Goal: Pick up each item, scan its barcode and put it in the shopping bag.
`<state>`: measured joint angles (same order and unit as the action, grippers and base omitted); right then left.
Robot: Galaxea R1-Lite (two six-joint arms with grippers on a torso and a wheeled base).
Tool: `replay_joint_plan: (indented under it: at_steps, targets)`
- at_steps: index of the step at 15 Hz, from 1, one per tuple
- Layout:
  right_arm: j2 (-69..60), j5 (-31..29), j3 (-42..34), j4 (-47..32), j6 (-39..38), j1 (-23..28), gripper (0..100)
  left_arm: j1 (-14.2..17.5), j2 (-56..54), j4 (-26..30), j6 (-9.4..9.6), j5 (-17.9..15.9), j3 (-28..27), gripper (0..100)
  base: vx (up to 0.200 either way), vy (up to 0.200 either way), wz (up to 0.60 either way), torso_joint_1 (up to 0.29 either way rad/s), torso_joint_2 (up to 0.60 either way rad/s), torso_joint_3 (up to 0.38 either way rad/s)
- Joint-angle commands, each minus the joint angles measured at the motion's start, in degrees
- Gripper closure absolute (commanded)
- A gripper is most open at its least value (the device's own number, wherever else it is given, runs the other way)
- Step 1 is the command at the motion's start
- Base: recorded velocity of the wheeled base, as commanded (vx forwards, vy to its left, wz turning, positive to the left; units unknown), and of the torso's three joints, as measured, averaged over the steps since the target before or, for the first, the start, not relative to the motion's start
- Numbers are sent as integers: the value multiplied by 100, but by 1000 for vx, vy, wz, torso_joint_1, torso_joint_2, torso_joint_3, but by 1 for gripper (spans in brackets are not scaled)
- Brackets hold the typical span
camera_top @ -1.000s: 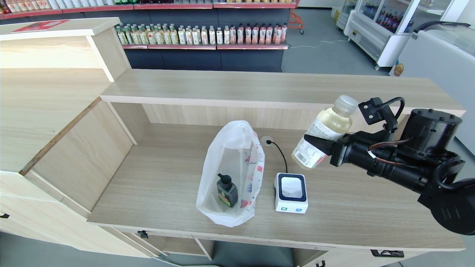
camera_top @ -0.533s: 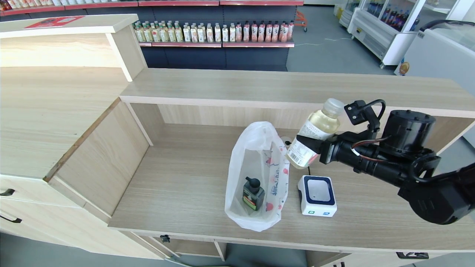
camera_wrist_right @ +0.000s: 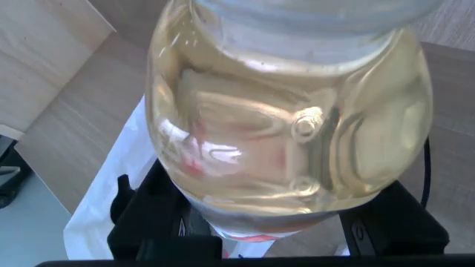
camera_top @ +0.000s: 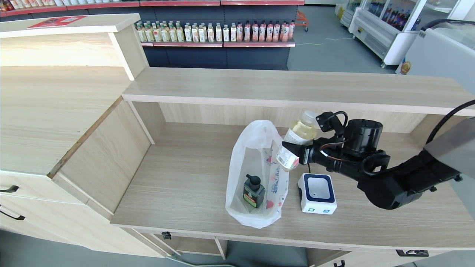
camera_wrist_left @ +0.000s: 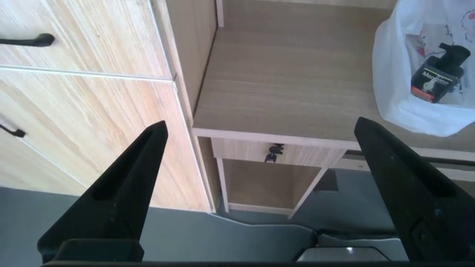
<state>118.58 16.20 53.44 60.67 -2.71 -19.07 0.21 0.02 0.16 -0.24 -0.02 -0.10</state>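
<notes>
Bagging step: our right gripper (camera_top: 297, 150) clamps the bottle (camera_top: 295, 138) at the bag's (camera_top: 240, 167) two o'clock; we should lower it in next. Left gripper (camera_wrist_left: 260, 132) fingers are apart.

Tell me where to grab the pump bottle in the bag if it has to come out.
I'd grip the pump bottle across its body just under the pump head, coming down from above through the mouth of the bag. It stands upright, and the plastic walls close off its sides.
</notes>
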Motion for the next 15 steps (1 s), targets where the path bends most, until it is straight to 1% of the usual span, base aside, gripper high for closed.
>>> replay_joint_plan:
  at_steps: [1,3,7,12,15]
  targets:
    - [614,6,456,-3,86,-45,100,-3,-2,2,-2,2,1,0,0,0,0,0,0,0]
    - [1071,-3,896,-12,95,-150,100,-3,-2,2,-2,2,1,0,0,0,0,0,0,0]
    - [1572,-21,1221,6,130,-449,100,-3,-2,2,-2,2,1,0,0,0,0,0,0,0]
    - [2126,-3,1423,50,1229,-449,100,-3,-2,2,-2,2,1,0,0,0,0,0,0,0]
    - [2301,-3,1731,59,1387,-361,100,-3,-2,2,-2,2,1,0,0,0,0,0,0,0]
